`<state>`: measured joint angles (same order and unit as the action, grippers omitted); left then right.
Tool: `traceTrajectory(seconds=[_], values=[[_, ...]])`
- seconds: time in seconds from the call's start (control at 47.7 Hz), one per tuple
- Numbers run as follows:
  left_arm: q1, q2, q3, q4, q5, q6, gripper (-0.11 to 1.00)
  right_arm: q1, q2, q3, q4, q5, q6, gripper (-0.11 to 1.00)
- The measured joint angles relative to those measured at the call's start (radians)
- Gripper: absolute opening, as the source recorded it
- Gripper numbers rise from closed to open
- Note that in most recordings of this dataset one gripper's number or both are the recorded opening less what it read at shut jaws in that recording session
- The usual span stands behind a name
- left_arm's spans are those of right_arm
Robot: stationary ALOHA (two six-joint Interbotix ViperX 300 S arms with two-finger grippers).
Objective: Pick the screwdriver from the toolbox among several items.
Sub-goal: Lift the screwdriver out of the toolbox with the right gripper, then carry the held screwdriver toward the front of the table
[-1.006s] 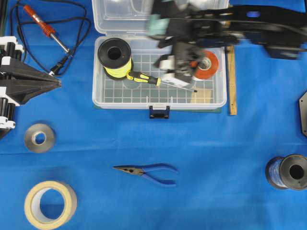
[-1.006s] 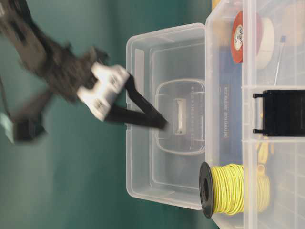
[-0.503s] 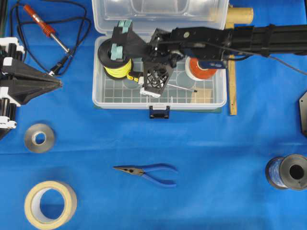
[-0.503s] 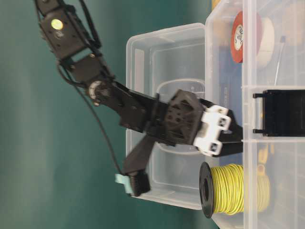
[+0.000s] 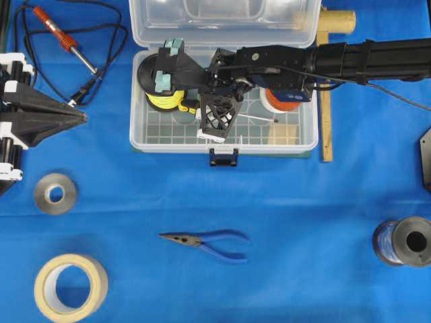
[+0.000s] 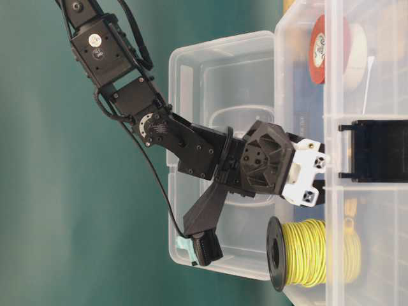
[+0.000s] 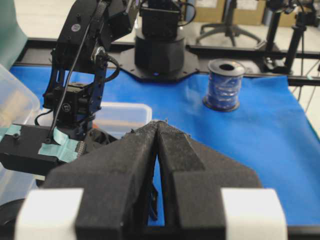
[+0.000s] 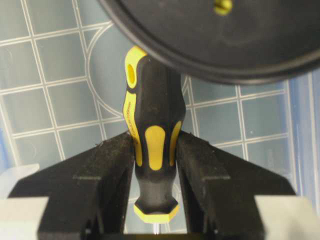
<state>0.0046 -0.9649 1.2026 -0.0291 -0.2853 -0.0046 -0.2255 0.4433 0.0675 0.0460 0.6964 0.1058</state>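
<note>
Two black fingers (image 8: 112,170) of the right gripper (image 8: 152,175) pinch the yellow-and-black handle of the screwdriver (image 8: 150,137), one pad on each side. The handle's butt end points toward 12 o'clock in the right wrist view and lies just under the rim of the black spool of yellow wire (image 8: 200,30), over the grid floor of the toolbox (image 8: 55,85).

From overhead, the right arm reaches in from 3 o'clock, and its gripper (image 5: 217,116) sits low inside the toolbox (image 5: 145,138). Only the butt end of the handle and the thin silver shaft of the screwdriver (image 5: 259,118) show, the shaft pointing toward 3 o'clock. The spool (image 5: 151,81) stands at 9 o'clock of the gripper. The red-orange tape roll (image 5: 286,101) lies at 3 o'clock, partly under the arm. A tan block (image 5: 283,134) rests in the box corner at 4 o'clock.

Outside the box on the blue bench (image 5: 303,222) lie blue-handled pliers (image 5: 209,241) at 6 o'clock. The left gripper (image 7: 158,135) has its fingers pressed together, well apart from the toolbox.
</note>
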Motion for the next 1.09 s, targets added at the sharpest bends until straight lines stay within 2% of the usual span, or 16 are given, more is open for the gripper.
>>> traceTrajectory(seconds=[0.105, 0.294, 0.524, 0.65, 0.755, 0.943, 1.09], values=[[0.000, 0.000, -0.002, 0.000, 0.000, -0.002, 0.00, 0.000, -0.028, 0.002, 0.002, 0.040, 0.005, 0.26], [0.000, 0.000, 0.000, -0.002, 0.000, -0.008, 0.00, 0.000, -0.166, 0.000, 0.002, 0.127, 0.014, 0.26], [0.000, -0.005, -0.002, -0.002, 0.000, -0.008, 0.00, 0.028, -0.341, 0.002, -0.015, 0.233, 0.110, 0.26], [0.000, -0.009, -0.002, -0.002, 0.000, -0.008, 0.00, 0.103, -0.387, 0.006, -0.025, 0.241, 0.155, 0.26], [0.000, -0.009, -0.002, -0.002, 0.000, -0.008, 0.00, 0.201, -0.382, 0.011, -0.032, 0.218, 0.216, 0.26], [0.000, -0.009, 0.000, 0.000, 0.000, -0.008, 0.00, 0.364, -0.304, 0.011, -0.115, 0.132, 0.367, 0.26], [0.000, -0.009, -0.002, -0.002, -0.002, -0.008, 0.00, 0.420, -0.210, 0.002, -0.153, 0.107, 0.440, 0.26]])
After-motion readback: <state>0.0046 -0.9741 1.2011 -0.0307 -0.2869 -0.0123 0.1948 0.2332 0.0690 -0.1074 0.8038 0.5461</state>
